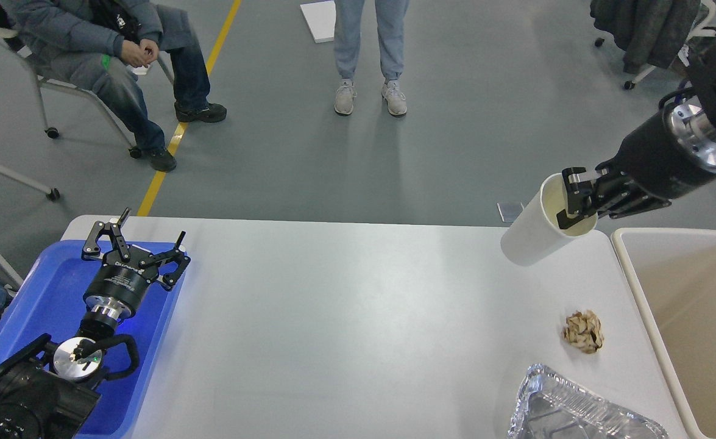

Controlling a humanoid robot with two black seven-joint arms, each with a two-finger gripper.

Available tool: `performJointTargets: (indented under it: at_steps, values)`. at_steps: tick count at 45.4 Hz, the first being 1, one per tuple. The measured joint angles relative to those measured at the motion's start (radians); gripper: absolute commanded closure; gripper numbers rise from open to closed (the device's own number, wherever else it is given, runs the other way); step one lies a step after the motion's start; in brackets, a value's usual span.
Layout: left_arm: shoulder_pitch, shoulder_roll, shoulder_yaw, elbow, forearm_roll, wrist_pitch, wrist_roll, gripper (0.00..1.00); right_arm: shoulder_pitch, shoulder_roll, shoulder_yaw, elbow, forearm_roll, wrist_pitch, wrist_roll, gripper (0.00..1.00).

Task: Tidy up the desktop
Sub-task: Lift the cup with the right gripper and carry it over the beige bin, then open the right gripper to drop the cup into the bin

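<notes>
Desktop (345, 317) fills the lower middle of the frame; over its upper-right corner the right gripper (577, 198) pinches the rim of a white paper cup (534, 235), whose long axis tilts down-left. Just right lies the beige bin (687, 317). Below: crumpled paper (584, 331), foil tray (571, 408). Left gripper (135, 241) hangs spread open over the blue tray (47, 286), far left.

You have the desktop (345, 317) filling the lower frame: a large, smooth, white-grey top with rounded far corners, lying flat. Its middle is bare. Near its right edge sits a crumpled brown paper ball (584, 331), and a foil tray (571, 408) lies at the near right. A blue tray (47, 292) covers its left edge.
</notes>
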Motion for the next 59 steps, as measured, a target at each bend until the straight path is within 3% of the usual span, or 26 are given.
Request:
performJointTargets:
  at_steps: [10,27,46,59]
  values:
    - [0.000,0.000,0.000,0.000,0.000,0.000,0.000,0.00,-0.149,-0.112,-0.049,-0.174,-0.005,-0.024,0.002,1.00]
    - [0.000,0.000,0.000,0.000,0.000,0.000,0.000,0.00,-0.564,-0.343,-0.027,-0.617,-0.044,-0.024,0.007,1.00]
    - [0.000,0.000,-0.001,0.000,0.000,0.000,0.000,0.00,-0.976,-0.429,0.149,-0.889,-0.029,-0.138,-0.008,1.00]
    - [0.000,0.000,-0.001,0.000,0.000,0.000,0.000,0.00,-1.189,-0.414,0.203,-0.992,0.095,-0.295,-0.076,1.00]
